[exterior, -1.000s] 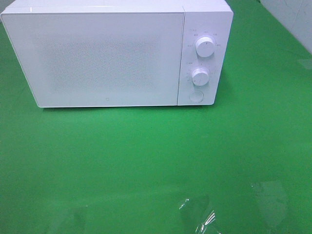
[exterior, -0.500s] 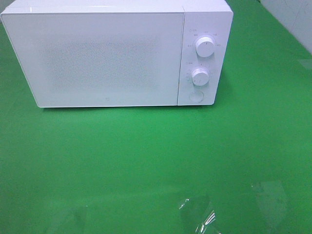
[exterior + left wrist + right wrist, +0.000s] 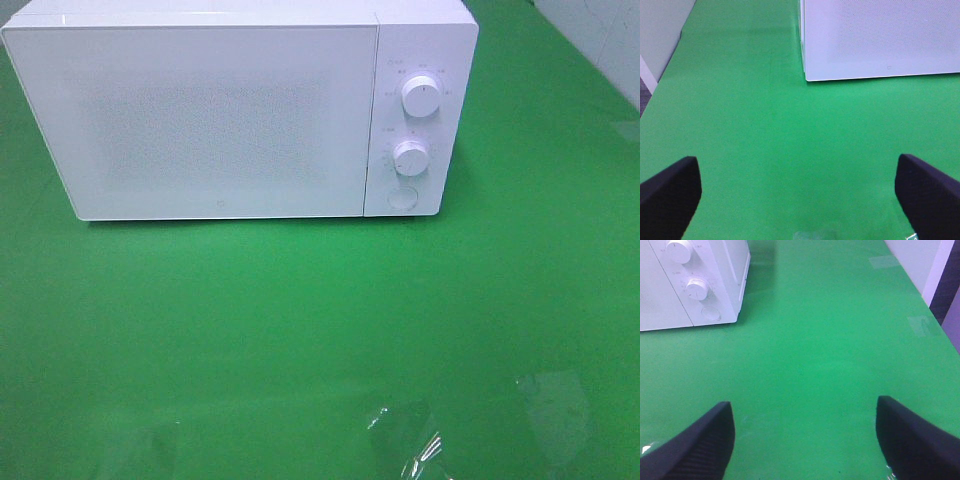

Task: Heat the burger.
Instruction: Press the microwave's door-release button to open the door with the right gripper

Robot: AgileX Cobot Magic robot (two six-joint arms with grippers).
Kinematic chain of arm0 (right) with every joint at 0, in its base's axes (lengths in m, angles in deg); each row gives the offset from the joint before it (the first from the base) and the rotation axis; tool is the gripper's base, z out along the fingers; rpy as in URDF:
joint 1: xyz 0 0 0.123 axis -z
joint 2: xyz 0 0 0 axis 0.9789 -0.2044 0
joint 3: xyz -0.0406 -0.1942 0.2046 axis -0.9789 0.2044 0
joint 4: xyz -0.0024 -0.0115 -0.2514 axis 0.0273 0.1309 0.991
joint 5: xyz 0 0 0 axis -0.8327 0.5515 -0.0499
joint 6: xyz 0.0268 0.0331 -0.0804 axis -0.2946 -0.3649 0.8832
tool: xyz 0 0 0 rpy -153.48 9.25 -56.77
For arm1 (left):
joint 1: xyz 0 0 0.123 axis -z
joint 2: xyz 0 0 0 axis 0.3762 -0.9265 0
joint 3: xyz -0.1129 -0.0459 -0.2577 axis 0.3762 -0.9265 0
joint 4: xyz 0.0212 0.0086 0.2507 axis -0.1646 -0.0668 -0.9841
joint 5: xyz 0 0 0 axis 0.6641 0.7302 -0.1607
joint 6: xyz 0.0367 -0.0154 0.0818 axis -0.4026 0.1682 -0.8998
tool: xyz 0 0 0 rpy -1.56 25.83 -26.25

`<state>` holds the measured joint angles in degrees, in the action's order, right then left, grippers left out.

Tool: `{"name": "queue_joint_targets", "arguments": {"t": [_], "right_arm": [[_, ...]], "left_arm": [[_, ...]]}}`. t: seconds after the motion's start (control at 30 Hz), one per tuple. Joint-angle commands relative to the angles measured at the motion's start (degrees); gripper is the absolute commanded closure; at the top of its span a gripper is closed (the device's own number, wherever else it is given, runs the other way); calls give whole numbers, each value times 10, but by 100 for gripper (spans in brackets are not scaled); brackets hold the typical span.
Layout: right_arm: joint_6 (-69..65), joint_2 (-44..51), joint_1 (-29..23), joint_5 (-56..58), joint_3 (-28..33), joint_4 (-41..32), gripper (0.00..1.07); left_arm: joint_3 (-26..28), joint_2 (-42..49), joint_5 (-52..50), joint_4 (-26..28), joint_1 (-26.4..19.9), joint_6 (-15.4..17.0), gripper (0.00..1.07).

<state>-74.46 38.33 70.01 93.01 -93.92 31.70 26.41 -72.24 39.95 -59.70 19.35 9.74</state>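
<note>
Left fingers: two dark fingers, spread wide with only green between them, gripping nothing. Just their tips show, cut off at the picture's edge.
Right fingers: two dark fingers, also spread wide and gripping nothing. Again only the tips show.
Surface: one green cover, lying under both pairs of fingers and under the oven.
Shiny patches: two or three clear, glaring marks on the near part of the surface in the high view, possibly tape or film. They are too faint to tell.
Microwave: one white oven at the far side of the surface, well apart from both pairs of fingers. Its top is cut off in the high view. The left wrist view catches only a lower corner of the front, and the right wrist view only the control end.
Door: one, shut, with a pale speckled front that cannot be seen through.
Controls: two round dials, one above the other, and one round button below them. The markings are too small to read.
Burger: not seen in any view. Whether it sits behind the shut door cannot be told.
</note>
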Motion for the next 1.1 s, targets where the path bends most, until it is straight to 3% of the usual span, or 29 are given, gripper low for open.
{"name": "queue_joint_targets", "arguments": {"t": [0.03, 0.47, 1.1], "right_arm": [[7, 15, 2, -5, 1, 1, 31], [9, -44, 2, -56, -13, 3, 31], [7, -262, 2, -390, 41, 2, 31]], "left_arm": [[-1, 10, -1, 2, -1, 5, 9], [-1, 10, -1, 2, -1, 5, 9], [-1, 10, -1, 2, -1, 5, 9]]}}
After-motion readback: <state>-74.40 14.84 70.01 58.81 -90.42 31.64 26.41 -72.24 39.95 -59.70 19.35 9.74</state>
